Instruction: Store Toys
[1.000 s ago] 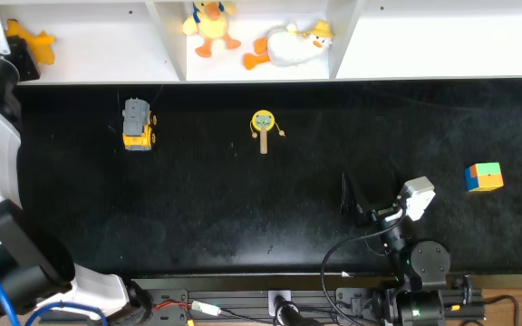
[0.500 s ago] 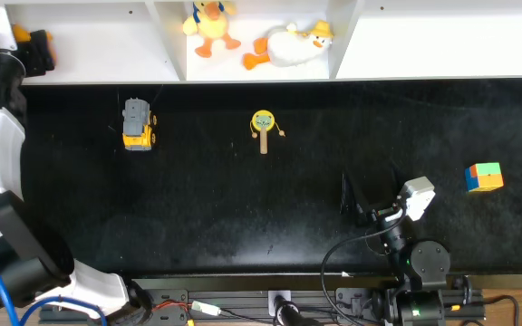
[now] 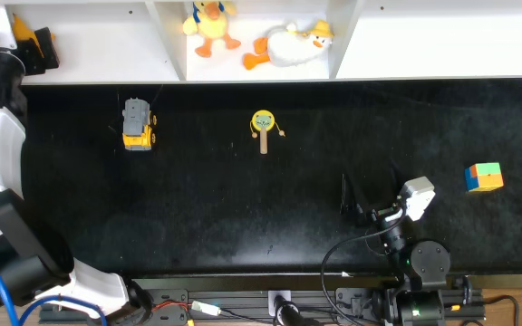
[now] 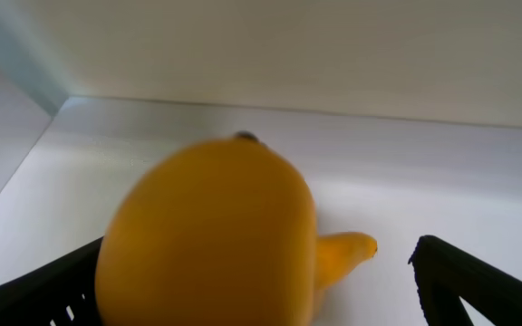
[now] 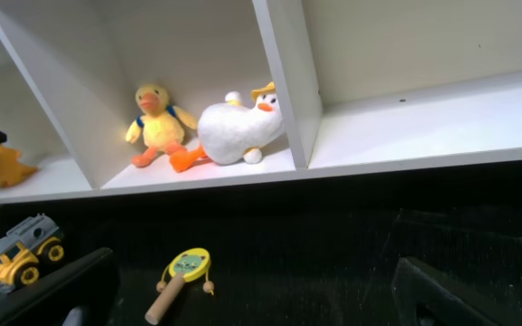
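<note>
Counting from the left gives six toys and two claws. One orange toy figure [image 3: 21, 32] stands in the left compartment of the white shelf [image 3: 98, 59], close to its left wall, between the fingers of the left claw [image 3: 39, 50]. That claw is spread wide: one finger lies against the toy, and the other stands apart from it with bare shelf floor between. One yellow-and-grey toy truck [image 3: 138, 124] sits on the black tabletop [image 3: 207, 208] in front of that compartment, near the shelf's front edge. The middle compartment holds two plush birds, a yellow duck [image 3: 210, 25] and just beside it a white one in a yellow hat [image 3: 288, 45]. One yellow rattle drum [image 3: 263, 127] with a wooden handle lies on the tabletop before them. The right claw [image 3: 368, 192] sits right of the middle, near the front edge, with its fingers wide apart and nothing between them. One multicoloured cube [image 3: 484, 177] lies toward the tabletop's right edge, well apart from that claw.

Since a second ago the left claw has opened wide and now covers part of the orange figure. Everything else has stayed put.

Open black tabletop runs between truck and rattle, between rattle and cube, and from that row to the front edge.
</note>
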You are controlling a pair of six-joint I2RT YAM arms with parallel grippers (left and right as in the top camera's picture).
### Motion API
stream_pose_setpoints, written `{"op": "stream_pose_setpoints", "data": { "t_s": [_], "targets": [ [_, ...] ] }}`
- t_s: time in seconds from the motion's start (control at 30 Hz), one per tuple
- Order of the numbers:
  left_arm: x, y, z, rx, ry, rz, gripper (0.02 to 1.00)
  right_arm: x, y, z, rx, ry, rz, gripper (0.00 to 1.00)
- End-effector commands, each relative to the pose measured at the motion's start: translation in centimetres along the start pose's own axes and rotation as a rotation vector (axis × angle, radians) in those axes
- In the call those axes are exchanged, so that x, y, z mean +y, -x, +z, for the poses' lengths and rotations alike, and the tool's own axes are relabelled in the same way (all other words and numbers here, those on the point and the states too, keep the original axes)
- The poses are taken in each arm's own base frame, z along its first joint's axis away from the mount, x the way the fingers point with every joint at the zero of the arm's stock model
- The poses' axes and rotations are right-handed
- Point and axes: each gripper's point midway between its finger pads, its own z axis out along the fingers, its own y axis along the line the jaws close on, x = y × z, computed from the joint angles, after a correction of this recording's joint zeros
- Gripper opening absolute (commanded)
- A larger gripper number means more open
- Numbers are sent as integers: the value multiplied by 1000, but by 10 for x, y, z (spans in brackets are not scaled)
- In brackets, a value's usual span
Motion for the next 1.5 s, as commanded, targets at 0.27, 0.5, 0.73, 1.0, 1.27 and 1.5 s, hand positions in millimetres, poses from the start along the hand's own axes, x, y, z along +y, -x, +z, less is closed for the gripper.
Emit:
{"op": "stream_pose_setpoints", "data": {
  "t_s": [0.27,0.5,0.73,1.0,1.27,1.5],
  "targets": [
    [-3,7,-1,-11,-4,-6,998,0,-3,0,0,0,-3,993],
    [7,24,-38,-5,70,-6,998,0,-3,0,0,0,-3,996],
    [6,14,-67,76,92,-16,998,0,-3,0,0,0,-3,996],
    [-7,-9,-113,219,67,-43,998,0,-3,0,0,0,-3,993],
    [-47,-27,-172,317,-76,-82,998,0,-3,0,0,0,-3,996],
    [-100,-73,-161,419,-152,18,998,0,-3,0,0,0,-3,996]
  ]
}}
